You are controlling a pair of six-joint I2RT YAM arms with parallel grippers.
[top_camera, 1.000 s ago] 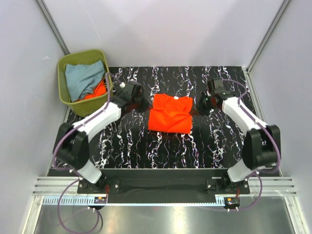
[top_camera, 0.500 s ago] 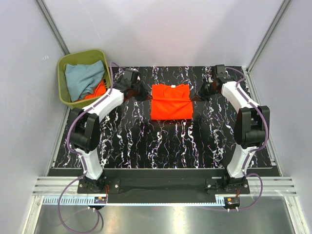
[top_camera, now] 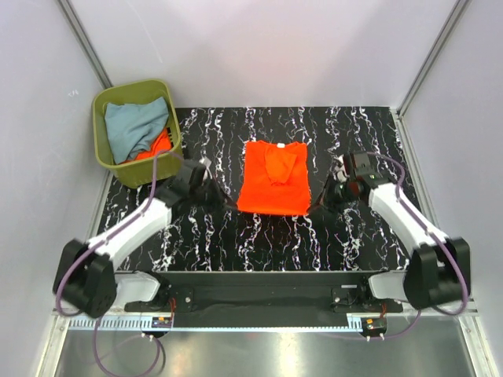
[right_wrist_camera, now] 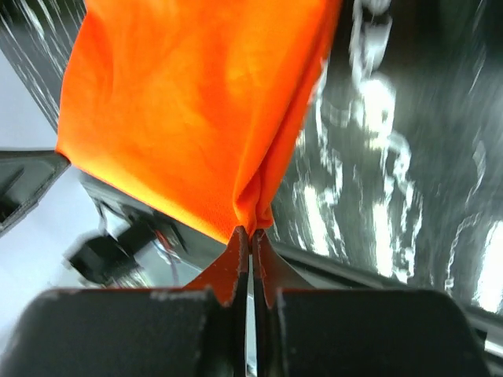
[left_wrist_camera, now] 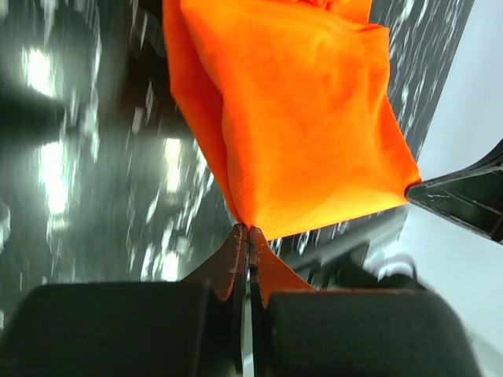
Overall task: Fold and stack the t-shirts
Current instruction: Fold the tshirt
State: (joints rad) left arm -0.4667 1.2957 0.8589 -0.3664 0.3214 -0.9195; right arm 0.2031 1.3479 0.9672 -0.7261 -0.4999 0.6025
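An orange t-shirt (top_camera: 273,184) lies folded in the middle of the black marbled table (top_camera: 354,126). My left gripper (top_camera: 233,203) is shut on its near left corner, and the left wrist view shows the jaws (left_wrist_camera: 248,229) pinching the orange cloth (left_wrist_camera: 299,118). My right gripper (top_camera: 314,206) is shut on the near right corner, and the right wrist view shows the gripper (right_wrist_camera: 251,231) pinching a bunched fold of the cloth (right_wrist_camera: 189,102). A pale grey-blue t-shirt (top_camera: 134,126) and another orange one (top_camera: 157,145) lie in the bin.
The olive-green bin (top_camera: 100,145) stands at the table's far left corner. White walls and metal frame posts close in the table on three sides. A metal rail (top_camera: 259,302) runs along the near edge by the arm bases.
Both grippers have swung from the shirt's far side back towards the near edge, still holding cloth. The shirt now stretches longer towards the arm bases.
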